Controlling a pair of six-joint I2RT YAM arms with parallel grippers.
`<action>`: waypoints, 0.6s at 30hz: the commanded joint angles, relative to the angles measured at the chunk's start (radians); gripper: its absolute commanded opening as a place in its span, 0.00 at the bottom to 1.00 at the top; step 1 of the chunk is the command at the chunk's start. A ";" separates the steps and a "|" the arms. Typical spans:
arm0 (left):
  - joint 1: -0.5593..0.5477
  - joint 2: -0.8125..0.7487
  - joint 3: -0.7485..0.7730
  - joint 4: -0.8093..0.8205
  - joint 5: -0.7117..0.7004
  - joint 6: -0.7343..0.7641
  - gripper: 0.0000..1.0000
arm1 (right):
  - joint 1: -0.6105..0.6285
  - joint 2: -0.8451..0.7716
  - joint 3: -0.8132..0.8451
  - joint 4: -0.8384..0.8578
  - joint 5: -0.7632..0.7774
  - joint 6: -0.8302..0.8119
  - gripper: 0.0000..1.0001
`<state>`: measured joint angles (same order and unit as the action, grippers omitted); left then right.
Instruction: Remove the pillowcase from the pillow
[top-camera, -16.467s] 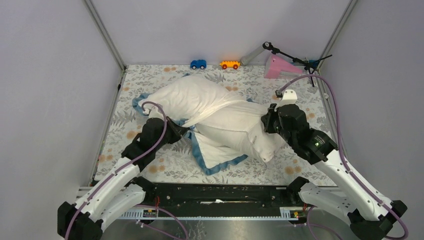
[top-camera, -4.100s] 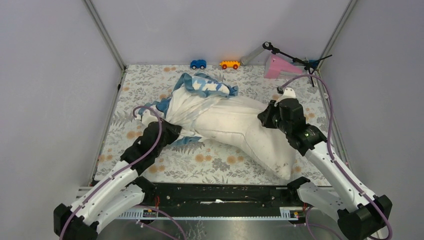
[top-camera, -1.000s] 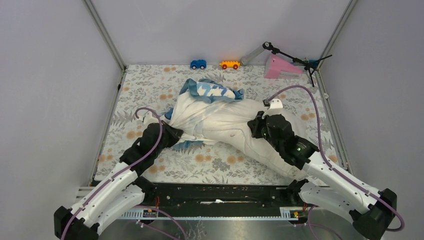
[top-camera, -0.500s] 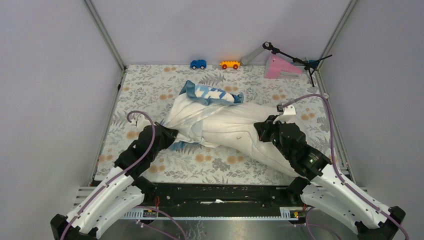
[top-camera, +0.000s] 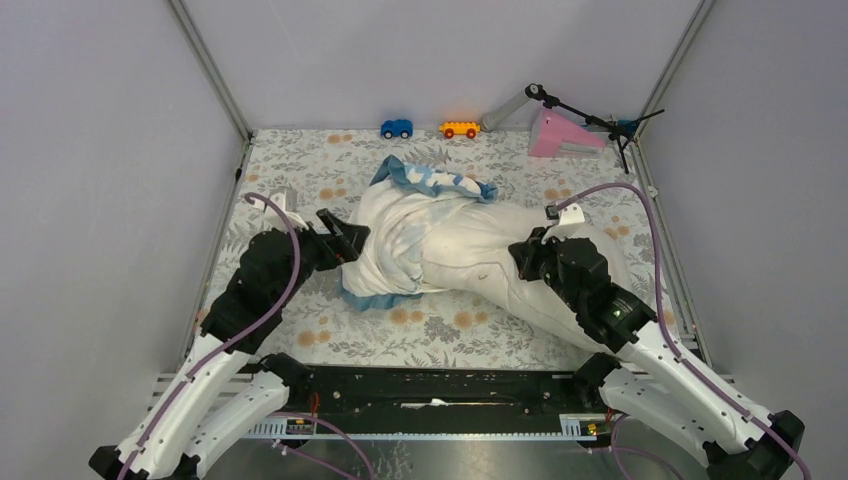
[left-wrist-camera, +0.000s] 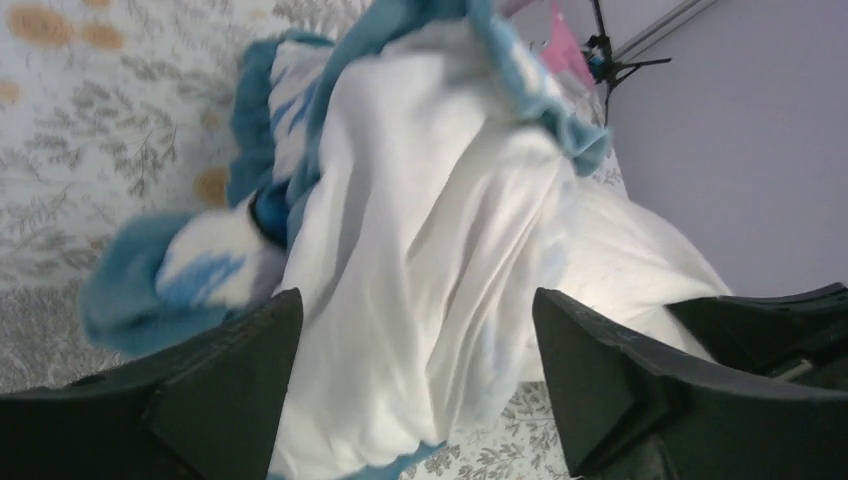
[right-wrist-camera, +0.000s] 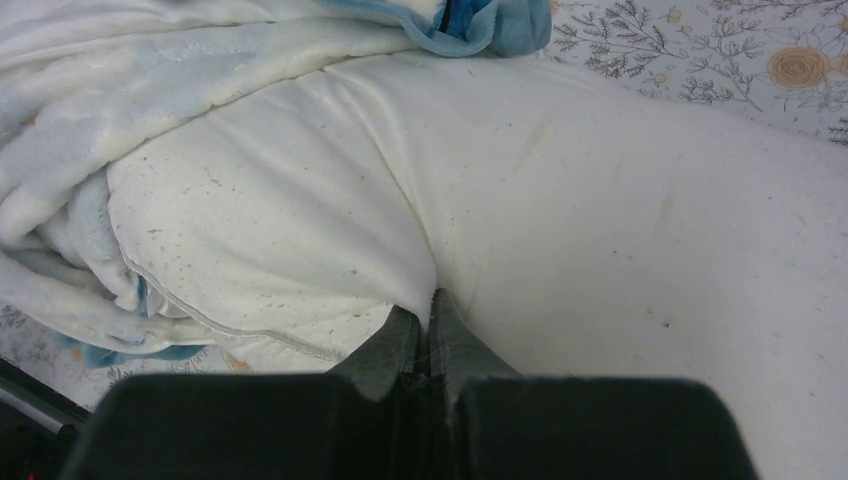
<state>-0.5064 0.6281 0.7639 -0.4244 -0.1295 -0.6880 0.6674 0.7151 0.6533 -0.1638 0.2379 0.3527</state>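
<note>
The pillowcase (top-camera: 398, 240), white side out with blue edging, lies bunched over the left end of the cream-white pillow (top-camera: 480, 262). Its blue-printed part (top-camera: 432, 181) is folded at the far side. My left gripper (top-camera: 347, 236) hovers open just left of the bunch. In the left wrist view the left gripper (left-wrist-camera: 415, 335) holds nothing, and the pillowcase (left-wrist-camera: 430, 240) hangs beyond it. My right gripper (top-camera: 520, 263) is shut, pinching a fold of the pillow. The right wrist view shows the right gripper (right-wrist-camera: 430, 315) biting into the pillow (right-wrist-camera: 600, 200), with the pillowcase (right-wrist-camera: 150, 100) at the left.
A floral table cloth (top-camera: 290, 180) covers the table. Against the back wall stand a blue toy car (top-camera: 397, 128), an orange toy car (top-camera: 459, 129) and a pink wedge (top-camera: 555, 135) with a black stand (top-camera: 575, 108). Grey walls and metal posts close the sides.
My left gripper opened, let go of the pillowcase and lifted up. The pillowcase slumped onto the pillow's left end. The right gripper kept its pinch, barely moving.
</note>
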 joint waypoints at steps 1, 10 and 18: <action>-0.032 0.065 0.146 0.002 0.000 0.132 0.96 | -0.020 0.015 0.052 0.046 0.002 -0.041 0.00; -0.430 0.391 0.452 -0.134 -0.375 0.294 0.96 | -0.020 0.046 0.080 0.026 -0.037 -0.056 0.00; -0.483 0.676 0.602 -0.137 -0.387 0.361 0.88 | -0.021 0.060 0.084 0.011 -0.090 -0.063 0.00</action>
<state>-0.9905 1.2171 1.2999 -0.5579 -0.4454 -0.3920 0.6605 0.7715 0.6834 -0.1978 0.1608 0.3069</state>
